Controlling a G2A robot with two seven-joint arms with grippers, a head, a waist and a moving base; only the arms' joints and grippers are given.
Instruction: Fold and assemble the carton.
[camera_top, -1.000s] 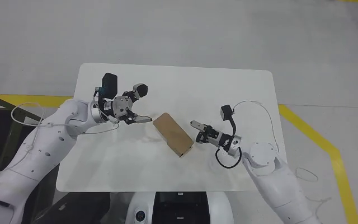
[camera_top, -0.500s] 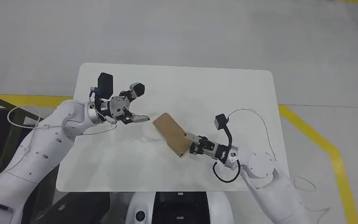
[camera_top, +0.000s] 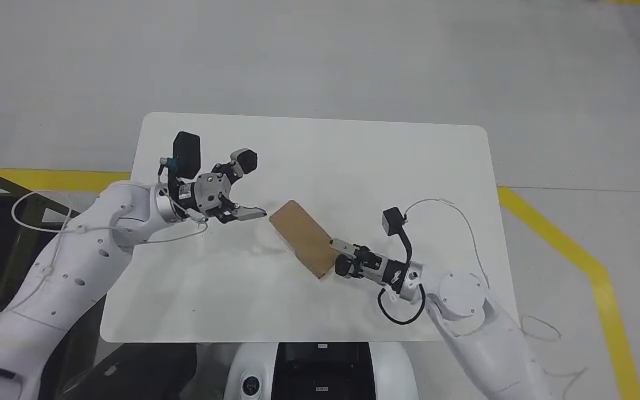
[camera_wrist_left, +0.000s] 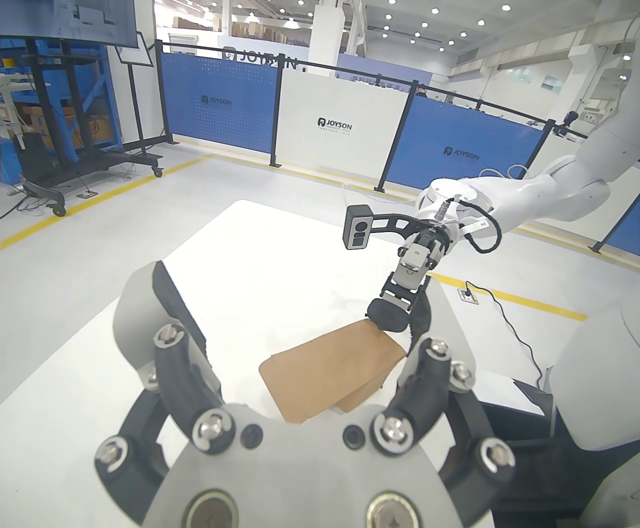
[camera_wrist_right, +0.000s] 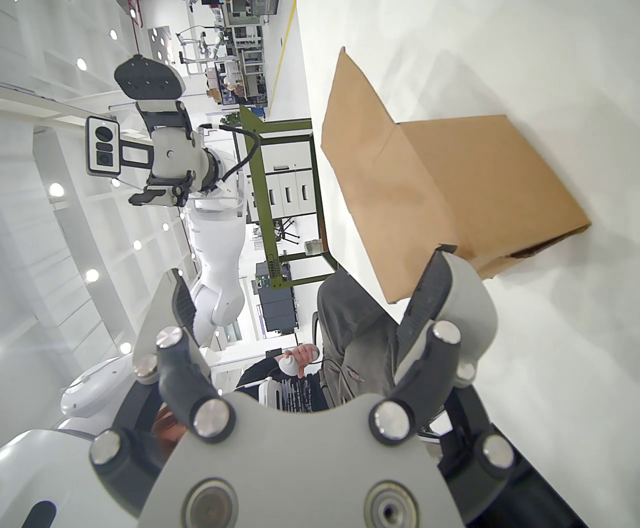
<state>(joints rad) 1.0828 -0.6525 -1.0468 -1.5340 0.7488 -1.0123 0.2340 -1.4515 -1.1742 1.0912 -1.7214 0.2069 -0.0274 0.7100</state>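
A brown carton (camera_top: 303, 238) lies askew near the middle of the white table (camera_top: 400, 160), with one flap folded out along its side. My left gripper (camera_top: 252, 187) hovers open just beyond the carton's far left end, nothing between its fingers; its wrist view shows the carton (camera_wrist_left: 330, 370) right ahead of the gripper (camera_wrist_left: 295, 320). My right gripper (camera_top: 338, 258) is open at the carton's near right corner. In the right wrist view one of its fingers (camera_wrist_right: 440, 285) sits against the edge of the carton (camera_wrist_right: 450, 185), and the left gripper (camera_wrist_right: 145, 140) shows farther off.
A thin white cable (camera_top: 470, 200) loops over the table's right part by the right arm. The table's near edge runs close under the carton and the right gripper. Bare tabletop lies at the back.
My right gripper has swung in from the right and down to the carton's near corner. The left gripper stayed almost where it was. The carton barely moved.
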